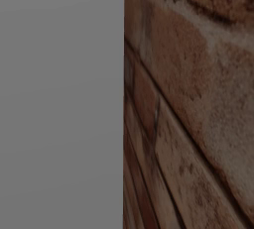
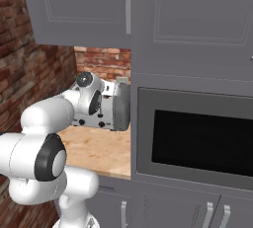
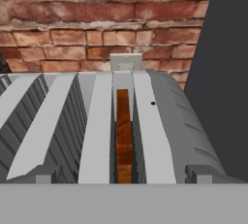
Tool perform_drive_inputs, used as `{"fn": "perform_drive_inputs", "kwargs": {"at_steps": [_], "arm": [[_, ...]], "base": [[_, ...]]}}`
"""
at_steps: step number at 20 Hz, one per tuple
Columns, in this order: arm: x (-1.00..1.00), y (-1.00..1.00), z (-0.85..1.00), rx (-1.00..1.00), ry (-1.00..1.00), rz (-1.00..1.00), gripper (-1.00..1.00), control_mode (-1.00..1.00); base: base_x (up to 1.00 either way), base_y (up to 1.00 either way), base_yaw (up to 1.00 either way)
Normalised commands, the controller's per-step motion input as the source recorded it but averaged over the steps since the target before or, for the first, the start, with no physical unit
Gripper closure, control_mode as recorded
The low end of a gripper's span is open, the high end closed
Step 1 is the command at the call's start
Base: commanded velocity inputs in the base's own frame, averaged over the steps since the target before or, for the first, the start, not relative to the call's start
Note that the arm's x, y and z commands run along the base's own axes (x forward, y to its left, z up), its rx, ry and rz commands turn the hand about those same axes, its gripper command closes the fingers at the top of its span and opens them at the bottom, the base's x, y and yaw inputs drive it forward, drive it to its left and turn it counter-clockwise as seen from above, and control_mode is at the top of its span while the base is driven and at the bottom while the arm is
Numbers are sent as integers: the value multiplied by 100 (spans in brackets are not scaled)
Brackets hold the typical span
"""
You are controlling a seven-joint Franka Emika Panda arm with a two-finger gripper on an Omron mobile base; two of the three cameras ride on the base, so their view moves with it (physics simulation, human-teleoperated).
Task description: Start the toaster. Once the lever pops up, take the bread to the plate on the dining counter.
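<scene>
Against the brick wall (image 3: 72, 19), the bread (image 3: 124, 136) sits in the toaster (image 3: 164, 121) slot between my spread-apart gripper (image 3: 124, 179) tips.

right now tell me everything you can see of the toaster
The toaster is grey and looks like metal, with a rounded body and several long slots across its top. One slot holds a brown slice of bread standing on edge, sunk between the slot walls. The toaster sits on a light wood counter against a brick wall, beside a tall grey cabinet, below a small wall plate.
</scene>
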Motion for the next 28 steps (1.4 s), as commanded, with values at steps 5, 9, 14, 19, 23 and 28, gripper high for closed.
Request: {"fn": "perform_drive_inputs", "kwargs": {"at_steps": [5, 9, 14, 19, 23, 28], "arm": [[0, 0, 0, 0, 0, 0, -100, -100], [0, 0, 0, 0, 0, 0, -100, -100], [0, 0, 0, 0, 0, 0, -100, -100], [0, 0, 0, 0, 0, 0, -100, -100], [0, 0, 0, 0, 0, 0, -100, -100], [0, 0, 0, 0, 0, 0, -100, -100]], "base": [[0, 0, 0], [0, 0, 0], [0, 0, 0], [0, 0, 0], [0, 0, 0], [0, 0, 0]]}}
